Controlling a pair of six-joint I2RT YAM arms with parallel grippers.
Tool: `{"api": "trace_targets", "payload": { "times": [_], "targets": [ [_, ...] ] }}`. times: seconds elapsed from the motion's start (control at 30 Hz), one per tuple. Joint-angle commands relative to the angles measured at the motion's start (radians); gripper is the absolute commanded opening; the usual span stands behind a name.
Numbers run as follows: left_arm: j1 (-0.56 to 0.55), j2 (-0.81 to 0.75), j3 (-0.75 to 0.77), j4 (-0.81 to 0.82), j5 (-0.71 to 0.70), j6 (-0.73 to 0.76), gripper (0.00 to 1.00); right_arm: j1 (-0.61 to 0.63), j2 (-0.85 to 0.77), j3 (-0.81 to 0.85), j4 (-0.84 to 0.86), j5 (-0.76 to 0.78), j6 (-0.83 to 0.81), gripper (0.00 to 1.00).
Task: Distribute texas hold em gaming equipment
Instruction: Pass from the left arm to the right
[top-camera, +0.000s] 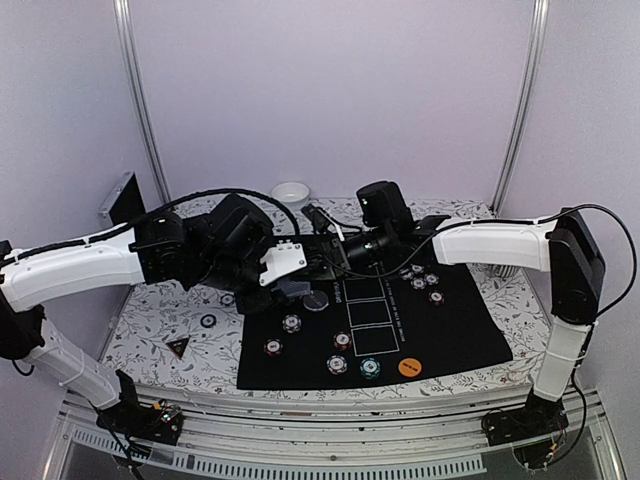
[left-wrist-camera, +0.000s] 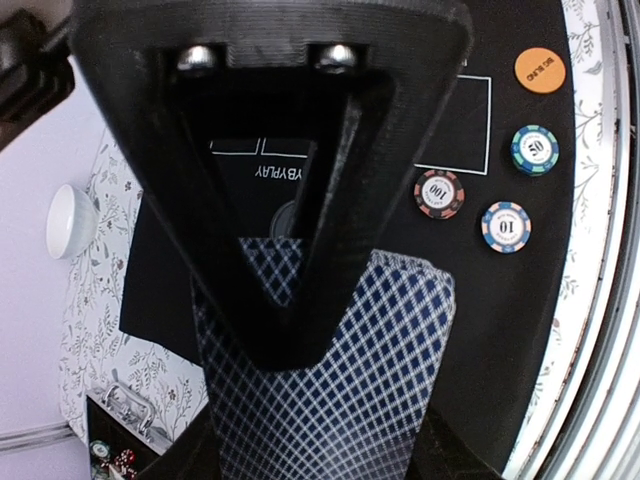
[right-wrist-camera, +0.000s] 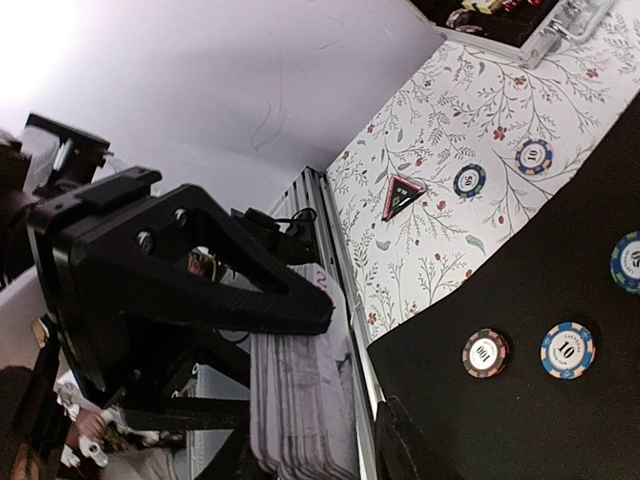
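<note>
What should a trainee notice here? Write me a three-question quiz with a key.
1. True or false: the triangle marker lies off the black mat.
2. The green chip beside the orange disc reads: A 10, B 50, C 100?
3. What does the left gripper hold?
Key: 1 true; 2 B; 3 the deck of cards.
</note>
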Motion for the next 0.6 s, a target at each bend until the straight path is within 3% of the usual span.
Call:
{"api": "trace_targets", "payload": {
  "times": [0.0, 0.03, 0.1, 0.23, 0.43, 0.57],
  "targets": [
    [-0.016, -0.02, 0.012, 0.041, -0.029, 0.015, 0.4, 0.002, 0.0, 0.026, -0.017, 0.002, -0.019, 0.22],
    [-0.016, -0.03, 0.0, 0.06, -0.038, 0.02, 0.41, 0.001, -0.003, 0.027, -0.025, -0.001, -0.023, 0.15],
    [-0.016, -0.07, -0.05, 0.173, -0.084, 0.022, 0.57, -0.008, -0.017, 0.022, -0.032, -0.016, -0.028, 0.05],
    [-0.017, -0.249, -0.312, 0.561, -0.103, 0.126, 0.97, -0.022, -0.087, 0.015, -0.058, -0.027, -0.054, 0.02],
    [-0.011, -0.53, -0.661, 1.09, 0.172, 0.337, 0.98, -0.029, -0.153, 0.03, -0.082, -0.091, -0.069, 0.02],
    [0.025, -0.502, -0.669, 1.141, 0.226, 0.383, 0.98, -0.034, -0.17, 0.05, -0.095, -0.118, -0.049, 0.02]
  ]
}}
